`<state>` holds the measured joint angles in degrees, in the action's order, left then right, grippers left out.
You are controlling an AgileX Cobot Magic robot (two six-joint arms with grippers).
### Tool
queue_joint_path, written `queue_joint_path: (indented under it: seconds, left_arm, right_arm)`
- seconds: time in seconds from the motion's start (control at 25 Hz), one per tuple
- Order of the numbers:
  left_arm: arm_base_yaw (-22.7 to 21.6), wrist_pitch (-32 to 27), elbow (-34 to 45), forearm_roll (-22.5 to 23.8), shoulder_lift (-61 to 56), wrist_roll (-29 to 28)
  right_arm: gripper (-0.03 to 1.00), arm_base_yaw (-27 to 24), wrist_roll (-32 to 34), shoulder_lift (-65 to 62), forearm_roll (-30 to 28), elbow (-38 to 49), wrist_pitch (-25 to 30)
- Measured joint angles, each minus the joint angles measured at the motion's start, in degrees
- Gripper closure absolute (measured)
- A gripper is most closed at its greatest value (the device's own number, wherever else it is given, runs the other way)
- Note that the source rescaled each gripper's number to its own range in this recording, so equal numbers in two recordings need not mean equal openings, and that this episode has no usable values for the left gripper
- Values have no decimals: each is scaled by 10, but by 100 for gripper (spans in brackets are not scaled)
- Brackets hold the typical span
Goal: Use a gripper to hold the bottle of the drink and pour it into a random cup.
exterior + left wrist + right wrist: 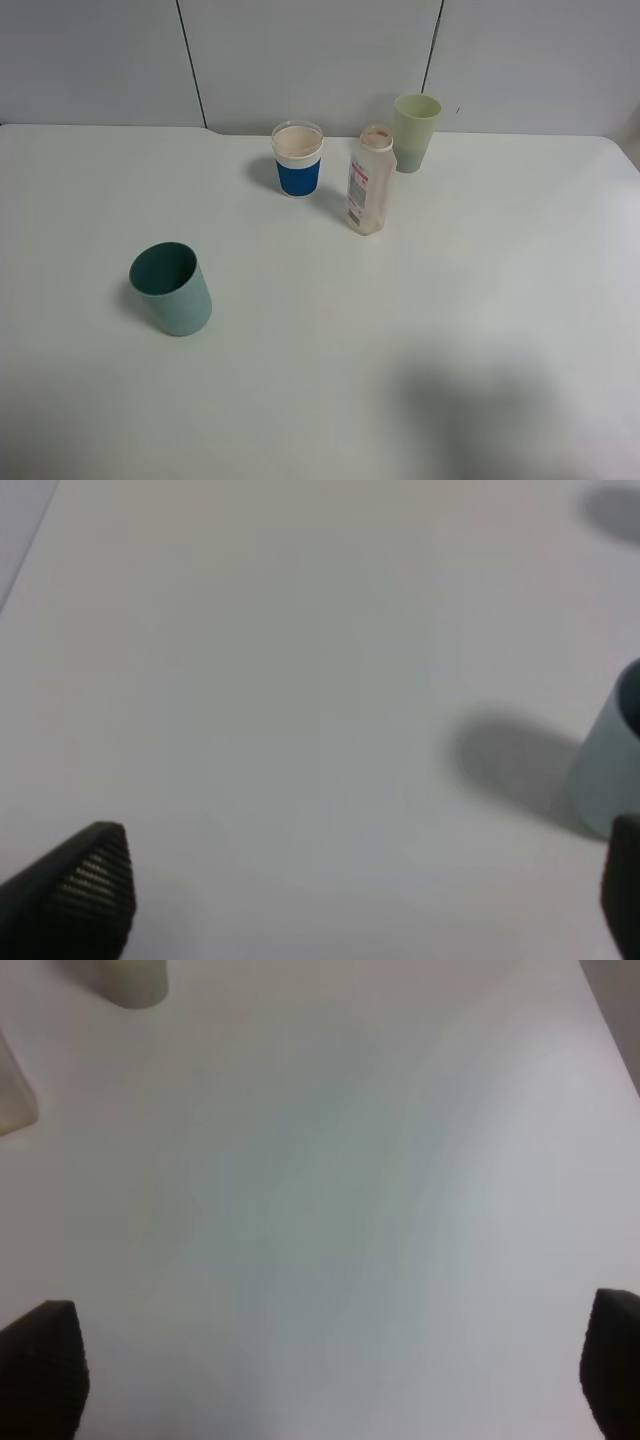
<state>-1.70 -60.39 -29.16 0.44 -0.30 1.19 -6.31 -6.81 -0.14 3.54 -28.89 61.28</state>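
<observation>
The bottle of the drink (371,180) stands upright at the back middle of the white table (400,320), whitish with a pink-and-white label and an uncapped mouth. Three cups are out: a blue-and-white cup (297,158) just left of the bottle, a pale green cup (416,132) behind it to the right, and a teal cup (170,288) at the front left. Neither gripper shows in the exterior high view. My left gripper (360,900) is open over bare table, with the teal cup (610,770) off to one side. My right gripper (330,1370) is open and empty, with the bottle's base (15,1100) and the pale green cup (130,980) far ahead.
A grey panelled wall (320,60) runs along the table's far edge. A soft shadow (470,400) lies on the table at the front right. The table's edge (610,1010) shows in the right wrist view.
</observation>
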Motion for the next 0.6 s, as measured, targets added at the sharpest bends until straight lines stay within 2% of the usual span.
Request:
queue_joint_path:
  seconds: [0.6]
  left_arm:
    - [0, 0, 0, 0, 0, 0]
  right_arm:
    - [-3, 0, 50, 0, 19, 0, -5]
